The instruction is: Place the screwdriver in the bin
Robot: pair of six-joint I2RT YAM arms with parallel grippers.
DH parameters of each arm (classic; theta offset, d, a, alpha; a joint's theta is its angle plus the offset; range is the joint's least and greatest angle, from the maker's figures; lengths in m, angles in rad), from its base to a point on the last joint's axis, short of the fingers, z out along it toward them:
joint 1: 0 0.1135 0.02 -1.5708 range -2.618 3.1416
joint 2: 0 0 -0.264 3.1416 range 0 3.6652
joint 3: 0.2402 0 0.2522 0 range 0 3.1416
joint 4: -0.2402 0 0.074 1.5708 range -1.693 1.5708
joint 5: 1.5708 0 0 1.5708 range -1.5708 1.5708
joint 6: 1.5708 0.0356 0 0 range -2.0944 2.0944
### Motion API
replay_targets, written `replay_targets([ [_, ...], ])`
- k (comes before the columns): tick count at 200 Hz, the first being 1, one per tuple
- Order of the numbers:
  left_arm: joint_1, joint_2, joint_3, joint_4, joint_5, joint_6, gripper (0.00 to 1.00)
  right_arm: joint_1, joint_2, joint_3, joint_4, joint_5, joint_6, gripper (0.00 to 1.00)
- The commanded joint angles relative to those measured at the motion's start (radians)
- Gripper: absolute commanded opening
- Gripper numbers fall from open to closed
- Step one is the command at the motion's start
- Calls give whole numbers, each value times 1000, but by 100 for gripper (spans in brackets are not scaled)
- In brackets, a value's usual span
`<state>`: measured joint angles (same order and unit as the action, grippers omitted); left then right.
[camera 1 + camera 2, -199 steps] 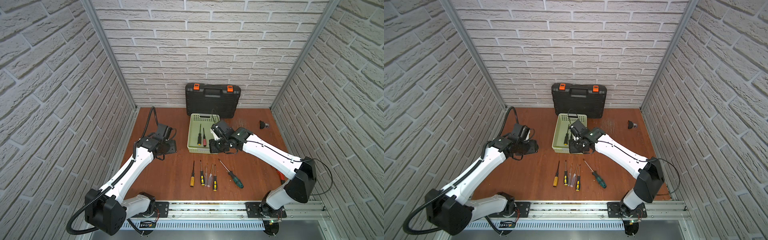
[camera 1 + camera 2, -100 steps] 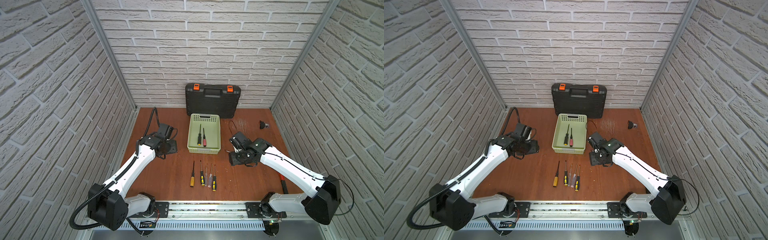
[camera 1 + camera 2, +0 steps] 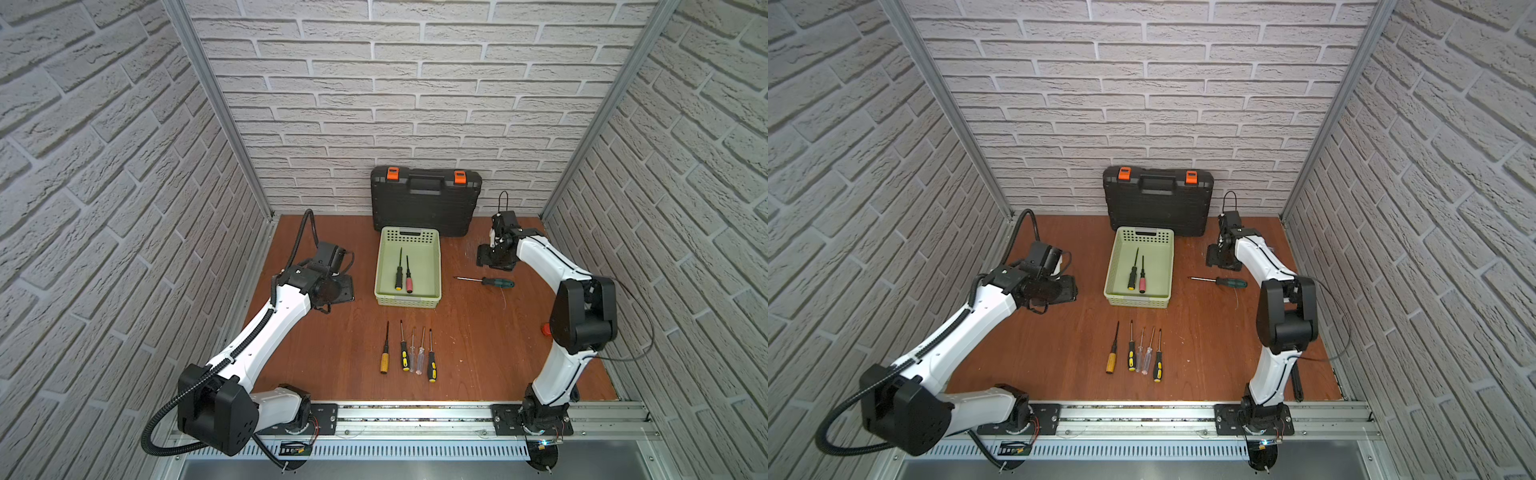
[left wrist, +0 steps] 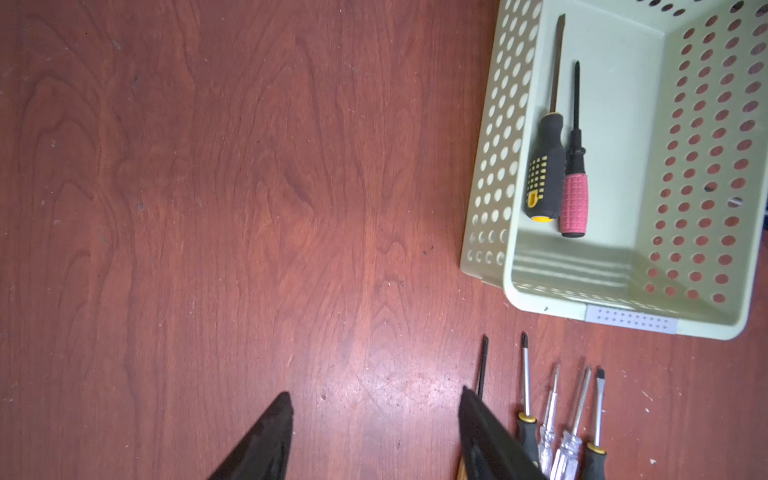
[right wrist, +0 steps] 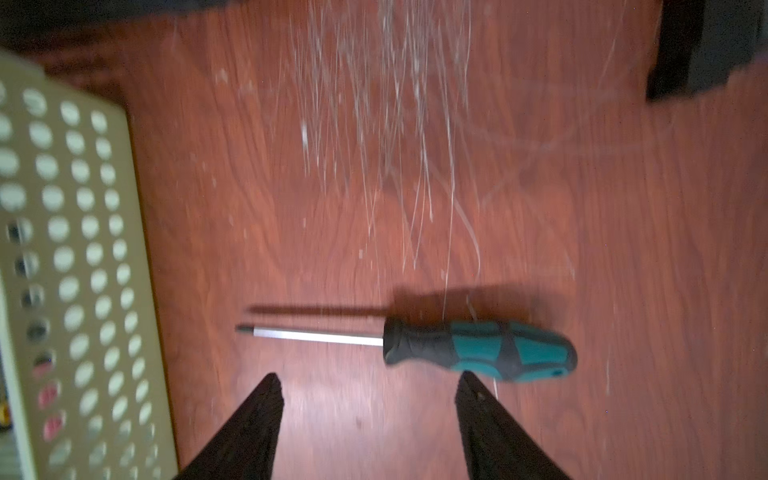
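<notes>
The pale green bin (image 3: 433, 266) (image 3: 1165, 266) stands mid-table and holds a black-and-yellow screwdriver (image 4: 544, 166) and a pink-handled one (image 4: 575, 199). A teal-handled screwdriver (image 3: 496, 282) (image 5: 478, 345) lies flat on the table right of the bin, its tip towards the bin. My right gripper (image 3: 490, 262) (image 5: 368, 390) hovers just behind it, open and empty. The teal handle lies just beyond one of its fingertips. My left gripper (image 3: 340, 286) (image 4: 376, 399) is open over bare wood left of the bin.
A black tool case (image 3: 426, 199) with orange latches leans on the back wall behind the bin. Several screwdrivers (image 3: 407, 353) (image 4: 552, 415) lie in a row near the front. A small red item (image 3: 545, 328) lies by the right arm. Brick walls close both sides.
My right arm swung from the bin to the back right and its gripper opened. The teal screwdriver, earlier by the front row, now lies right of the bin. The left arm barely moved.
</notes>
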<state>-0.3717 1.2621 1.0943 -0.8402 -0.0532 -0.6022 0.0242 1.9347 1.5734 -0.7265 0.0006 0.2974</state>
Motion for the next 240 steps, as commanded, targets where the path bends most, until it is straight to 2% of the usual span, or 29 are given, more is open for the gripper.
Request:
replay_targets([
  [1,17,13,24,-25,-15,17,64,-42,129,151,29,-96,-21,68],
  [14,21,10,21,-32,-19,16,64,-72,241,267,-16,-153,-28,66],
  [35,29,-9,19,-50,-34,13,64,-84,330,368,-57,-140,-67,66],
  [55,37,-36,17,-64,-55,9,64,-87,359,400,-67,-160,-92,66],
  [91,45,-54,8,-64,-55,1,64,-89,374,376,-82,-178,-61,64],
  [124,45,-75,4,-69,-60,7,64,-89,306,259,-23,-181,-40,63],
  [179,47,-84,-26,-40,-34,5,64,-88,184,127,-25,-163,-32,63],
  [226,48,-108,-74,-6,-5,7,64,-89,15,2,-43,-162,-82,67],
  [240,48,-110,-81,3,7,5,64,-91,-16,-36,-51,-210,-118,69],
])
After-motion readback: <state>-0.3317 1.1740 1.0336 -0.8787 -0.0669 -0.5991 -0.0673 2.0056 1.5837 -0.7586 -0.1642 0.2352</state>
